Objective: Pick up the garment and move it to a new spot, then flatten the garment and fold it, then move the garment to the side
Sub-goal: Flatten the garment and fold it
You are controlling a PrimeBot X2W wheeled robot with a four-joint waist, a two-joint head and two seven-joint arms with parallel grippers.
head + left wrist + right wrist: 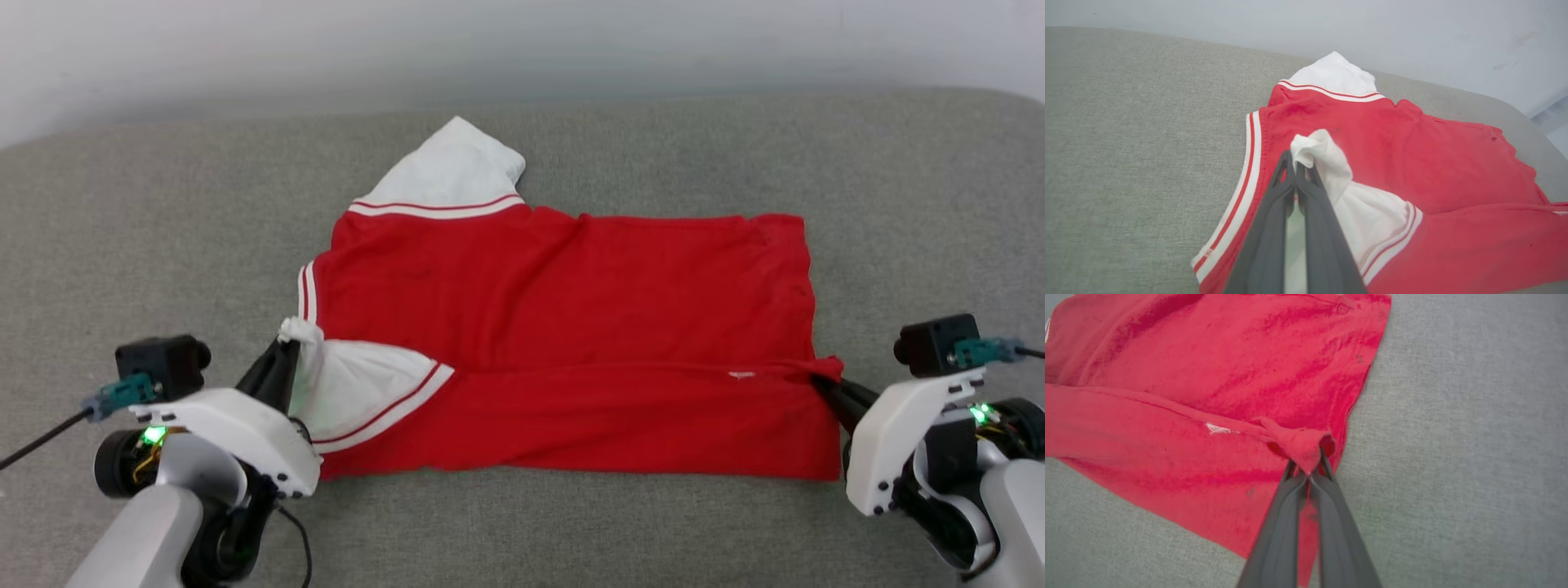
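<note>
The garment (571, 327), a red jersey with white striped-trim sleeves, lies spread on the grey surface, its near edge folded over toward the middle. My left gripper (286, 347) is shut on the bunched tip of the near white sleeve (1327, 163), lifted a little over the red cloth (1412, 163). At the jersey's right edge, my right gripper (820, 380) is shut on a pinch of red hem (1304, 447). In the wrist views the left gripper (1295, 161) and the right gripper (1308, 471) each have both fingers pressed together on cloth. No numerals show.
A grey fabric surface (122, 245) stretches wide on both sides and in front of the jersey. A pale wall (522, 49) rises behind its far edge. The second white sleeve (457, 171) sticks out toward the back.
</note>
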